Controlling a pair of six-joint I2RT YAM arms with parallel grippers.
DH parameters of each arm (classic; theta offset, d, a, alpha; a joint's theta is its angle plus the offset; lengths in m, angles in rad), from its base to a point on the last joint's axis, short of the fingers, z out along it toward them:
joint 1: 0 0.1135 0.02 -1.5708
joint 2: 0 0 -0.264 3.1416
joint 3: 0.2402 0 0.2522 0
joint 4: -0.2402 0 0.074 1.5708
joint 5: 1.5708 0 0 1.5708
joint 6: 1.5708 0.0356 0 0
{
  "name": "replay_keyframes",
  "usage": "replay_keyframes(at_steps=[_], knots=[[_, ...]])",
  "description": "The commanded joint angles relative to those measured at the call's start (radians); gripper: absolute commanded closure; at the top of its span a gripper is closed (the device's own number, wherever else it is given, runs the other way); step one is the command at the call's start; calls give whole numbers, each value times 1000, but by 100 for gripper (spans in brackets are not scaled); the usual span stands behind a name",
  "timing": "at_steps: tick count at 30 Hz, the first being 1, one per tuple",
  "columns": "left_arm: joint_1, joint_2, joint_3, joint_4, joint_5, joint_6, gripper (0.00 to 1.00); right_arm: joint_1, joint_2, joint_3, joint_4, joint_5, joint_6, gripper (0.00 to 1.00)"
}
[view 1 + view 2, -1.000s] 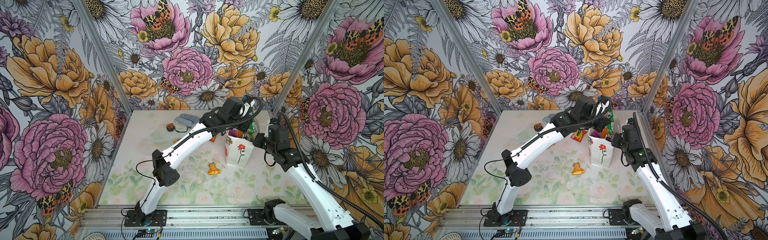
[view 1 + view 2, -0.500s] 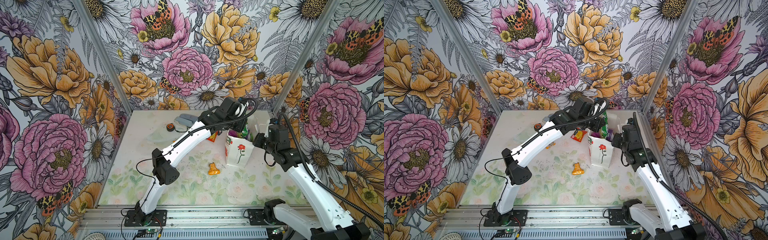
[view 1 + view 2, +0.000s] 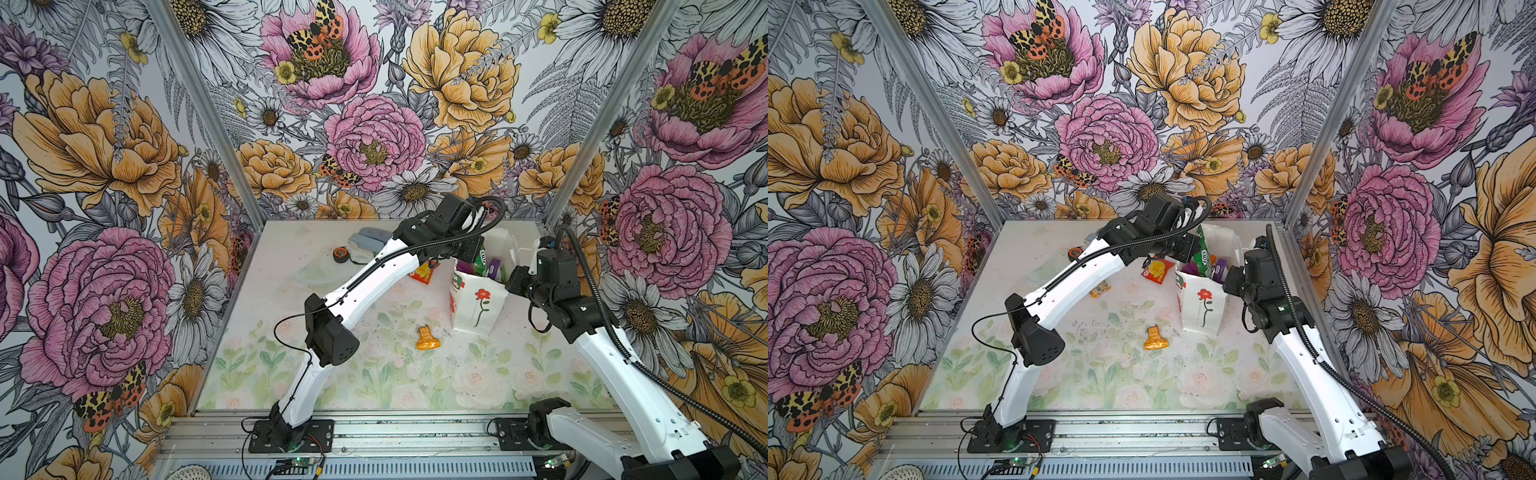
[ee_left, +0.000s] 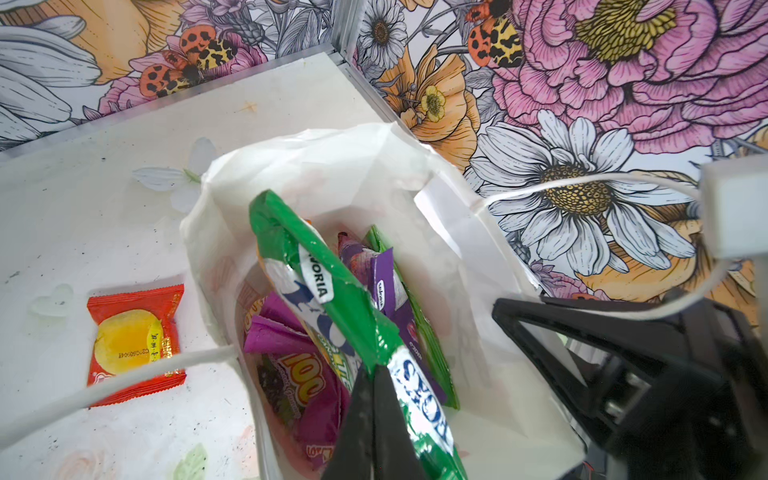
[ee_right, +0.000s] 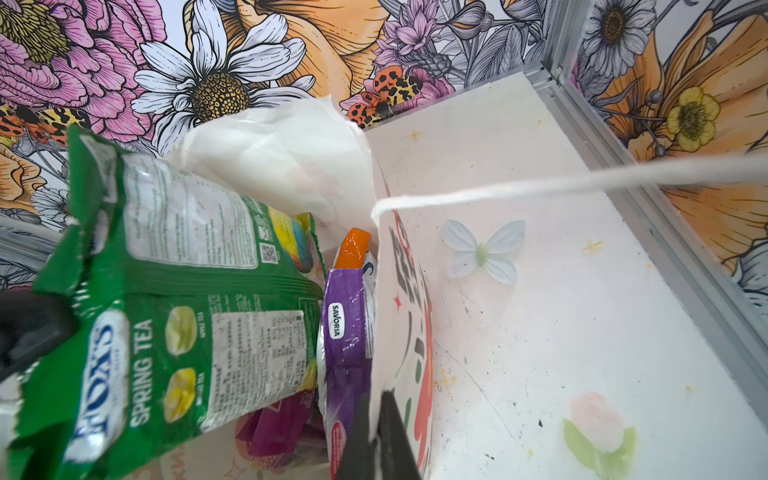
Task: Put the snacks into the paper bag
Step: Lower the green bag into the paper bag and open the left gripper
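A white paper bag (image 3: 478, 303) printed with a red flower stands upright near the table's (image 3: 332, 390) right edge, toward the far corner. Its open mouth is crowded with a purple "Savoria" packet (image 5: 347, 328), a purple packet marked "100" (image 4: 299, 386) and an orange packet (image 5: 353, 243). The left gripper (image 4: 372, 376), jaws pressed together, pinches a green "Fox's Spring Tea" packet (image 5: 199, 316) standing in the bag's mouth, while the right gripper (image 5: 376, 399) clamps the bag's side wall. A red-and-yellow packet (image 4: 133, 336) lies on the table just beside the bag, and a gold-orange packet (image 3: 427, 338) lies toward the table's middle.
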Motion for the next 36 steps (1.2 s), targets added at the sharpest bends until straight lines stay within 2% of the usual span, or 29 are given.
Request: replay_keyframes(at_steps=[1, 9, 11, 14, 19, 22, 26, 29, 32, 34, 36], knots=[[-7, 37, 37, -2, -5, 11, 100, -5, -15, -9, 18, -4, -7, 100], [-7, 92, 80, -42, -20, 10, 100, -5, -16, -11, 18, 0, -7, 100], [-7, 102, 99, -57, -24, 11, 94, -4, -15, -9, 18, -1, -8, 100], [-10, 88, 102, -61, -41, 14, 74, -4, -16, -6, 18, 1, -10, 100], [-19, 31, 87, -61, -119, 17, 57, -5, -13, -3, 18, -2, -8, 100], [-24, -4, 79, -62, -157, 7, 52, -5, -11, 1, 19, -2, -8, 100], [-53, -59, 69, -70, -313, -7, 42, -5, -9, 4, 18, -2, -10, 100], [-61, -89, 54, -75, -345, -30, 40, -4, -6, 7, 17, -3, -13, 100], [-55, -93, 56, -115, -423, -61, 38, -5, -4, 11, 18, -4, -13, 100], [-45, -86, 60, -144, -438, -81, 37, -5, -3, 14, 18, -4, -13, 100], [-30, -80, 57, -158, -402, -103, 34, -4, -3, 13, 18, -5, -14, 100]])
